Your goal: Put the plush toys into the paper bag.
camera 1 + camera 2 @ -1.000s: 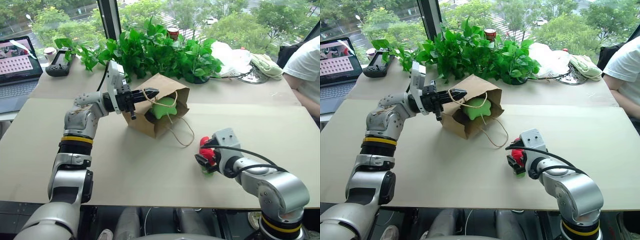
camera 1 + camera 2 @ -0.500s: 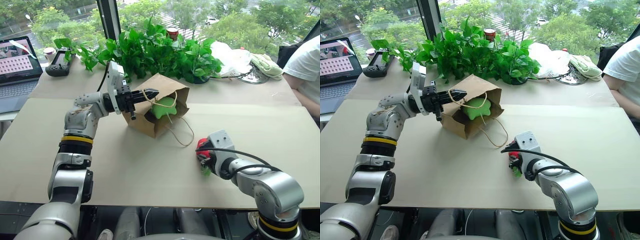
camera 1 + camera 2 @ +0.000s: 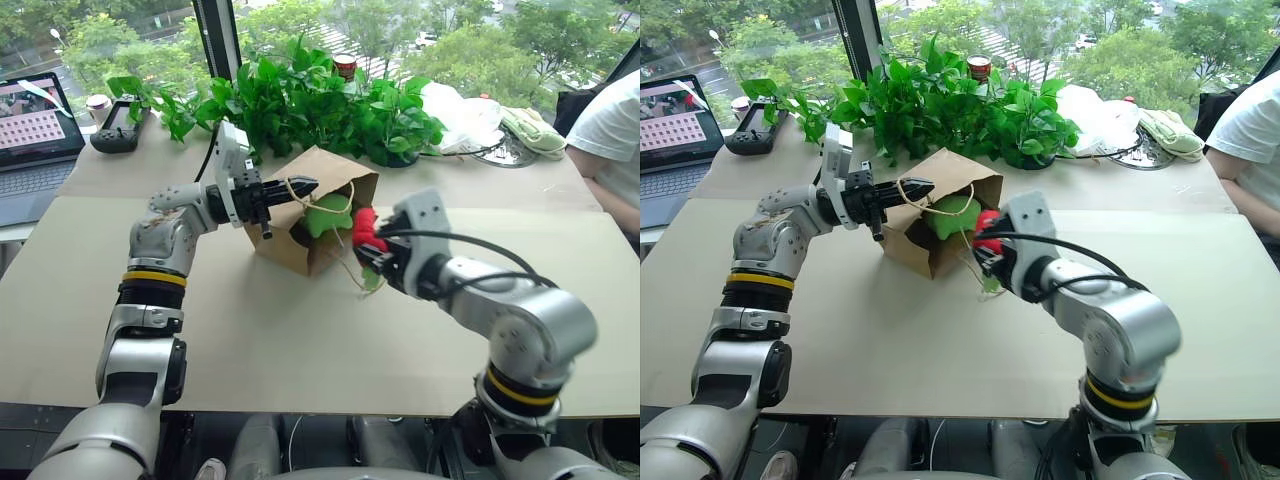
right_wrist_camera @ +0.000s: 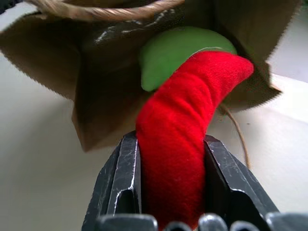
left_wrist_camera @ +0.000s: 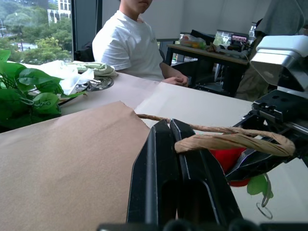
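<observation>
The right tool (image 4: 171, 192), clenched on the red chili toy (image 4: 185, 139), holds it at the paper bag (image 3: 300, 225) mouth's lower edge, while the left tool (image 3: 300, 187) pinches the cord handle (image 5: 231, 139), green toy (image 4: 178, 50) inside, bare surface (image 3: 300, 340) in front.

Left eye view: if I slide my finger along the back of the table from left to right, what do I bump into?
Laptop → black controller → leafy plants → white plastic bag → green cloth → person's sleeve.
</observation>
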